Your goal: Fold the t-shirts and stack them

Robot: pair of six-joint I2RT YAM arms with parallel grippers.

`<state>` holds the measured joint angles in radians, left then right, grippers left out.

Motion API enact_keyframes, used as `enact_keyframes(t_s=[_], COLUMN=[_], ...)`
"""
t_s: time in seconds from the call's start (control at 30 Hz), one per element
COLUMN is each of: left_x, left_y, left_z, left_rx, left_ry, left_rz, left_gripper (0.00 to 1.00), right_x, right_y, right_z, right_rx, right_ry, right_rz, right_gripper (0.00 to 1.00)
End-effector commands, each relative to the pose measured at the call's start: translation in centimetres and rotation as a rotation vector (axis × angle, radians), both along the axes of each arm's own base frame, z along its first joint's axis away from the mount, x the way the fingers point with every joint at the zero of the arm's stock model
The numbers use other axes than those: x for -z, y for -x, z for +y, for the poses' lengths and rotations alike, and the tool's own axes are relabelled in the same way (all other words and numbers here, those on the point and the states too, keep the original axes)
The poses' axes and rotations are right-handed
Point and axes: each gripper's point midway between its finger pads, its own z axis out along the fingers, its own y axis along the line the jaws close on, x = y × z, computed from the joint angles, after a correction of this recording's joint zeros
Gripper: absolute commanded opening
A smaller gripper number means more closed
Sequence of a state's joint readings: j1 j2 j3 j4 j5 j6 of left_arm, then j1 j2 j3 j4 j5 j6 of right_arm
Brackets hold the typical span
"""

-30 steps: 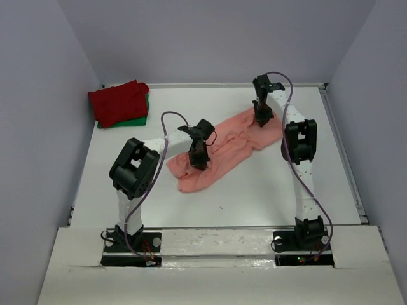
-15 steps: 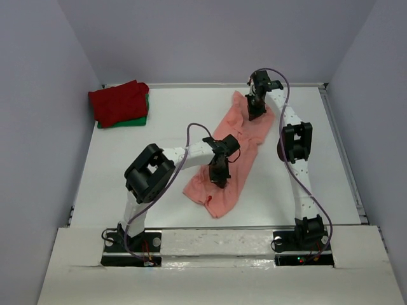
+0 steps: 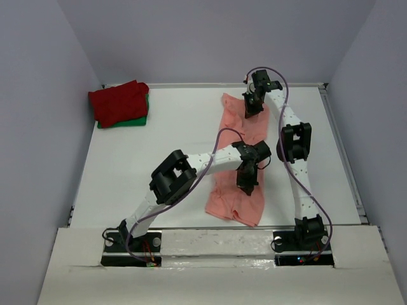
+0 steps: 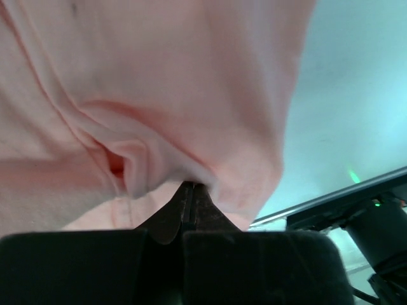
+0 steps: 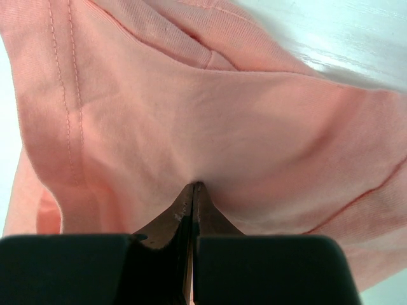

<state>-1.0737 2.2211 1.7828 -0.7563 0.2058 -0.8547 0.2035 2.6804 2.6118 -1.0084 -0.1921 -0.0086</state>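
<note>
left jaws pressed together, pinching a bunched fold of the pink shirt (image 4: 159,76); right jaws likewise closed tight on a flat layer of it beside a stitched hem; shirt pulled into a long strip between the two grips, right pinch at its far end, left pinch toward its near end; strip runs from near the far edge of the table (image 3: 140,165), right of centre, to the near edge; red shirt (image 3: 119,101) folded on top of green shirt (image 3: 135,121), far left corner
</note>
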Motion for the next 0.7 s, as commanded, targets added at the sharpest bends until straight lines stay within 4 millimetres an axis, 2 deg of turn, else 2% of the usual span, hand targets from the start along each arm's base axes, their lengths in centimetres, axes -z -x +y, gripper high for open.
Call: enact_keyframes(t_s=[0.0,0.1,0.13,0.17,0.2,0.23,0.27,0.3,0.37,0.4,0.43,0.47,0.63,0.67], left_x=[-3.2,-4.4,-5.4,-5.8,-6.3,-7.5,-7.8,-8.2,-9.4,-9.8,-10.3,-11.6,-15.0,-15.7], left_y=[0.1,0.3,0.2,-0.2,-0.7,-1.6,-2.8,-3.4,-4.6,-5.5,-6.0,-7.1,-10.7,-11.9], left_z=[-1.0,-1.0,-1.0,-0.4,-0.1,0.0,1.4,1.8,2.2,3.3,3.6,4.2,5.3,6.0], left_rx=[0.015,0.010,-0.001,-0.017,-0.030,-0.050,-0.076,-0.085,-0.093,-0.102,-0.102,-0.115,-0.145,-0.167], left_ry=[0.039,0.053,0.064,0.031,0.011,0.009,-0.058,-0.077,-0.095,-0.146,-0.157,-0.179,-0.169,-0.166], left_rz=[0.006,-0.009,-0.021,-0.065,-0.104,-0.155,-0.232,-0.266,-0.332,-0.388,-0.421,-0.483,-0.604,-0.622], left_gripper=[0.00,0.00,0.00,0.00,0.00,0.00,0.00,0.00,0.00,0.00,0.00,0.00,0.00,0.00], right_x=[-0.3,0.2,0.2,0.3,-0.6,-0.6,-2.5,-2.2,-3.5,-4.0,-4.4,-5.4,-8.2,-8.6], right_y=[-1.5,-1.8,-1.8,-1.7,-1.9,-1.7,-2.1,-1.7,-1.9,-1.9,-2.0,-2.1,-1.8,-2.0], right_z=[0.7,0.1,0.1,0.2,0.4,0.4,0.4,0.5,0.7,0.5,0.5,0.5,1.8,1.8], right_rx=[-0.037,-0.028,-0.027,-0.034,-0.037,-0.034,-0.022,-0.028,-0.037,-0.032,-0.035,-0.036,-0.081,-0.081], right_ry=[-0.014,-0.008,-0.006,-0.014,-0.023,-0.026,-0.034,-0.040,-0.050,-0.044,-0.041,-0.045,-0.091,-0.086], right_rz=[-0.068,-0.068,-0.067,-0.064,-0.079,-0.075,-0.119,-0.104,-0.138,-0.147,-0.153,-0.168,-0.217,-0.232], right_gripper=[0.00,0.00,0.00,0.00,0.00,0.00,0.00,0.00,0.00,0.00,0.00,0.00,0.00,0.00])
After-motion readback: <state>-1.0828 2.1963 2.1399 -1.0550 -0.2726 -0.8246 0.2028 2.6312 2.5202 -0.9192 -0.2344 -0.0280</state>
